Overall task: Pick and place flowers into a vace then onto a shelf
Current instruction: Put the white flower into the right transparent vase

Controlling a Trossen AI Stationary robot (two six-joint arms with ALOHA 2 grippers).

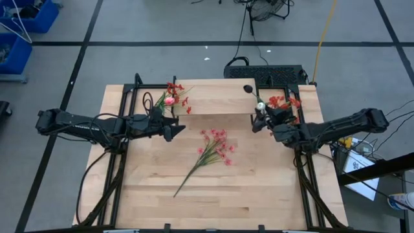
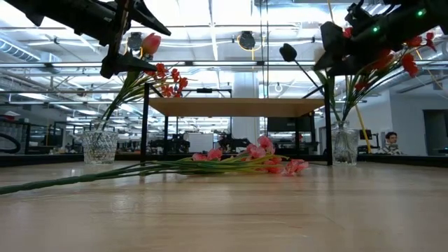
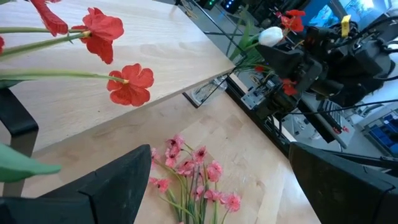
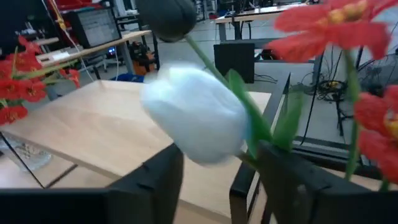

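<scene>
A spray of pink-blossomed, green-stemmed flowers (image 1: 210, 154) lies flat mid-worktop (image 1: 259, 188), before the pale wooden shelf (image 1: 217, 97). The left gripper (image 1: 176, 129) hovers wide open near it. The right gripper (image 1: 257, 123) sits half-closed at a white tulip bud (image 4: 193, 115); whether it grips, I cannot tell.

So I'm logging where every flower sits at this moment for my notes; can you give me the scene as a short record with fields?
left vase: glass vase left of the shelf, holding red flowers and a pink bud
right vase: glass vase right of the shelf, holding red flowers and a white tulip bud
loose spray: pink spray lying on the tabletop
shelf: shelf, nothing on it
left gripper: left gripper open beside the left vase
right gripper: right gripper at the right vase's stems
</scene>
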